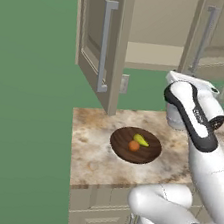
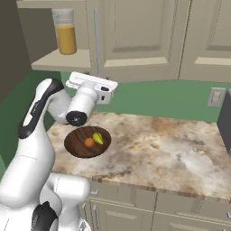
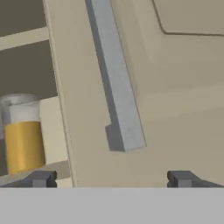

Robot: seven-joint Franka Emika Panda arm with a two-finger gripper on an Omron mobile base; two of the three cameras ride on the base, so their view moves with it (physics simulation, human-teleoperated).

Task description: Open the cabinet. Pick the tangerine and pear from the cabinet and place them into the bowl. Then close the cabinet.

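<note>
**Fruit is in the bowl, and the cabinet doors are waiting to be shut**

On the left, one door of the cabinet [image 1: 101, 42] is being seen swung far out, with its long silver handle [image 1: 106, 45] facing the room. Behind it, a bare shelf is being shown inside.

Below, on the stone counter [image 1: 90, 156], the brown wooden bowl [image 1: 121, 148] is being seen. The orange tangerine [image 1: 134, 146] and the yellow-green pear [image 1: 141, 140] are both lying in it, touching or just beside each other. So the opening and the two fruit moves are judged to be done. The closing is what is left.

Further right, the second door [image 2: 131, 36] is being faced by the claw [image 3: 111, 177]. From the right base view, this door looks nearly shut, but that cannot be told for sure. A jar of orange juice [image 3: 22, 135] is being seen on the shelf just left of the door's edge.

The claw is being held wide open, with one dark fingertip [image 3: 40, 178] far from the other. Nothing is being gripped between them. The door's silver handle [image 3: 116, 78] is being seen just above the claw, between the two tips, and it is not being touched yet, as far as can be told.
</note>
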